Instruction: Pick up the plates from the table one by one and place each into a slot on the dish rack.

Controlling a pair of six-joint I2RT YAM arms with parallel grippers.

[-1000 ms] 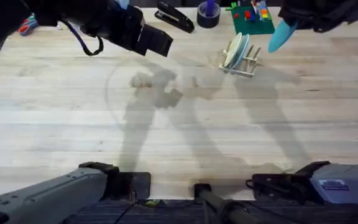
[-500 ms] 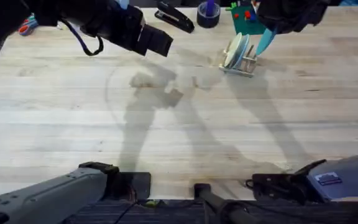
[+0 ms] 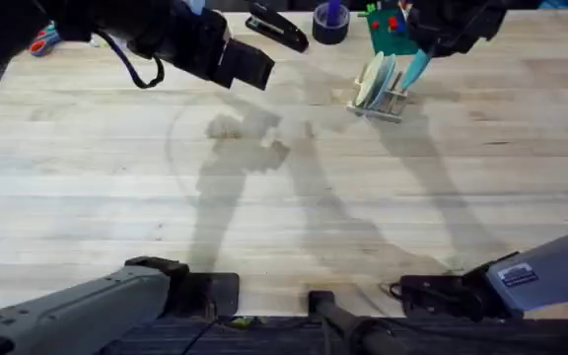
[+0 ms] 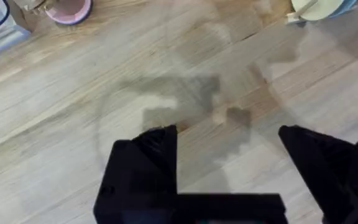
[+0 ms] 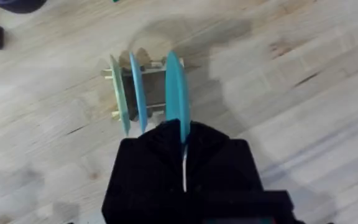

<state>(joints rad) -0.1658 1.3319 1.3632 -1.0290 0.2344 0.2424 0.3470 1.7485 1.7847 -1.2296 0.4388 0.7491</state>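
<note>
Two plates already stand on edge in the dish rack near the back of the table, just right of centre. Over it, the right gripper pinches the bright blue plate upright, just beside the other two. Across the table, the left gripper hangs above bare wood, fingers spread apart.

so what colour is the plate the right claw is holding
Bright sky blue plate, seen best in the right wrist view.
</note>
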